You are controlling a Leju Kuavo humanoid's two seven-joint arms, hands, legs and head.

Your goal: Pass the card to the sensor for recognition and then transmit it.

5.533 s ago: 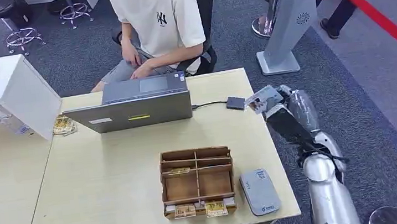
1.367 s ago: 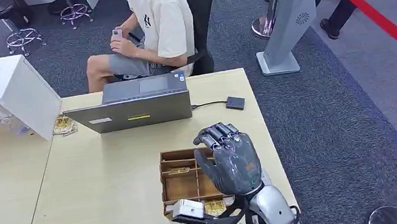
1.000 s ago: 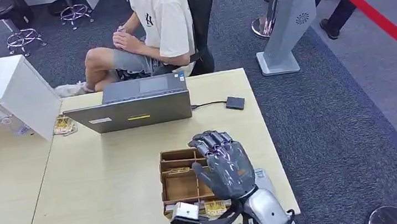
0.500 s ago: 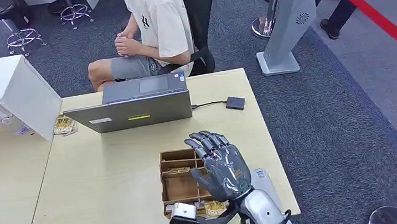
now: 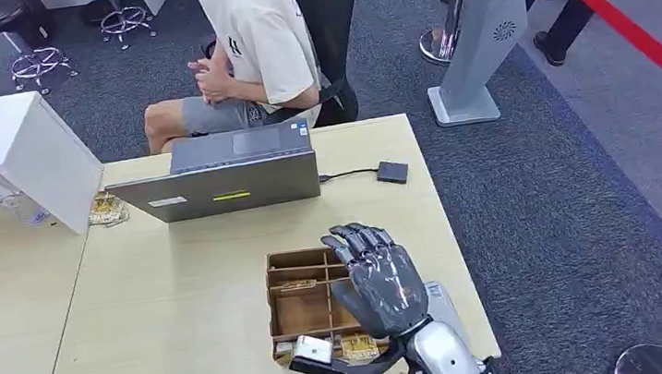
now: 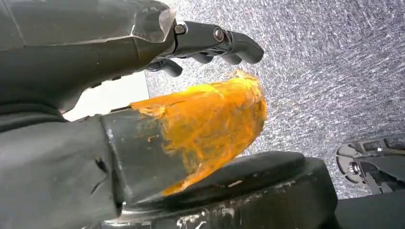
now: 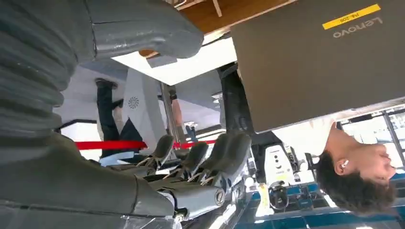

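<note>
My right hand (image 5: 379,279) hovers over the right side of the brown divided card box (image 5: 296,288), fingers spread and pointing toward the laptop, with nothing in it. In the right wrist view its fingers (image 7: 200,157) are stretched out, apart from the thumb (image 7: 143,28). Small cards (image 5: 360,345) lie in the box's front compartments. The sensor (image 5: 392,172), a small dark square on a cable, sits at the table's far right. My left hand (image 6: 143,119), its thumb wrapped in orange tape, hangs over grey carpet holding nothing.
A grey laptop (image 5: 226,179) stands behind the box, its lid back (image 7: 325,62) toward me. A person (image 5: 256,42) sits beyond it. A grey flat device (image 5: 441,298) lies right of the box. A white box (image 5: 18,155) is at the far left.
5.5 s ago my right hand held a card beside the sensor; now it is over the box without it. In the last second it only drifted slightly. The person turned in the chair.
</note>
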